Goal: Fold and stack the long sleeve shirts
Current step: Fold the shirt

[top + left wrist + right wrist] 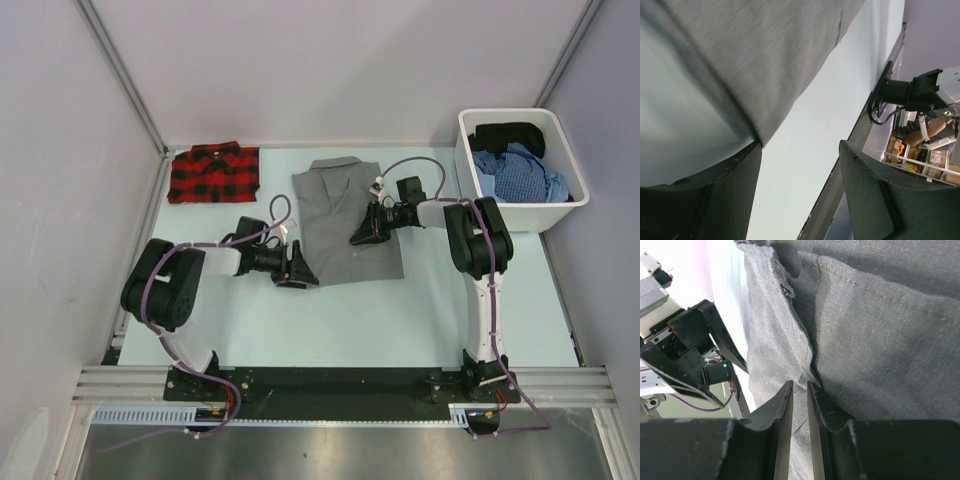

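Narrow jaws of the right gripper [799, 385] pinch a fold of the grey shirt [335, 225]; the left gripper [800, 150] stands wide at that shirt's lower left edge, with only table [380, 320] in its gap. That table is pale blue and matte, closed in by grey walls [340, 70]. The grey shirt lies mid-frame, collar upward, partly folded; the plaid shirt [212, 172] sits folded upper left, a white bin [520, 215] of clothes upper right.
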